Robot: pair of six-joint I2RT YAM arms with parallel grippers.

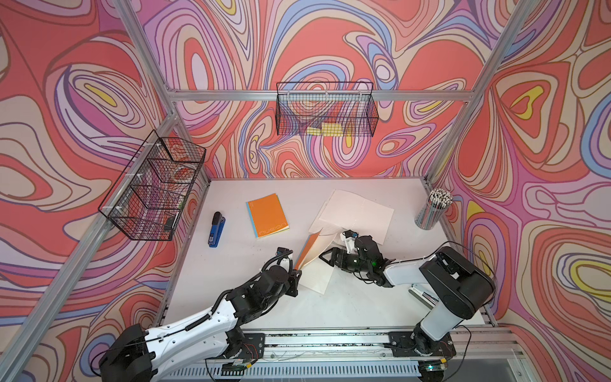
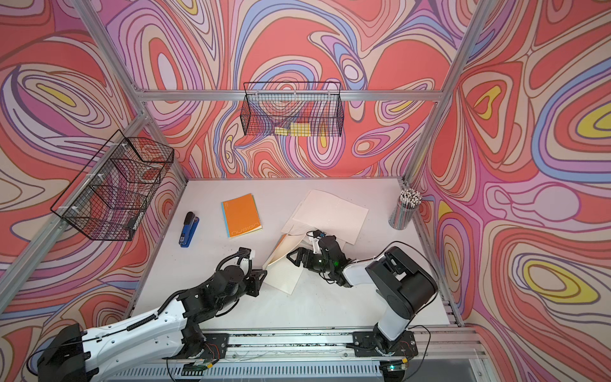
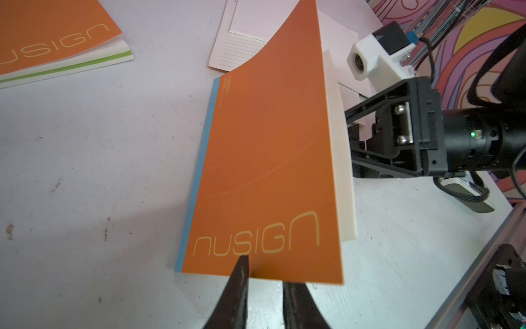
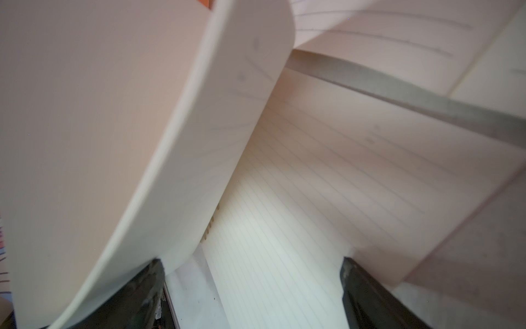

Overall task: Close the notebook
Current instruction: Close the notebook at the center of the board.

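Notebook (image 1: 309, 249) half open on the white counter (image 1: 258, 297)
My left claw (image 3: 265, 272) slightly parted at its raised orange cover, my right claw (image 4: 253, 263) wide open among its pages; loose lined sheets (image 1: 360, 211) just beyond it; swirl-patterned walls (image 1: 330, 49).

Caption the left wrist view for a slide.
Orange notebook cover stands half raised, its edge between the left gripper's parted fingers, the right gripper behind the pages.

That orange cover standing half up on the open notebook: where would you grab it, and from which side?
I'd pinch the cover at its free short edge nearest the lettering, coming from where the left gripper is. That edge stands clear of the table, is thin enough to pinch, and faces that gripper.
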